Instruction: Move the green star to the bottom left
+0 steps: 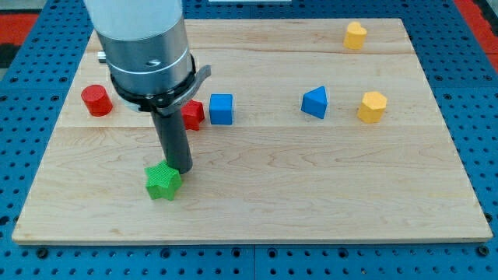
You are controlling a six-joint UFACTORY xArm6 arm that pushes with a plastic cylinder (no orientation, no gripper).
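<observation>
Green star (163, 183) low on wooden board (311, 194), my tip (180, 169) touching its upper right.

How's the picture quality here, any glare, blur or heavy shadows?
Camera view: even, soft lighting, no glare on the wooden board; the blocks cast only faint shadows; the green star and my tip, touching its upper right, look sharp; the arm's grey housing is cropped at the view's top.

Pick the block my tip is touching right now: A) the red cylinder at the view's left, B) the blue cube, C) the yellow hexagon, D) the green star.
D: my tip rests against the upper right edge of the green star, apart from every other block.
</observation>
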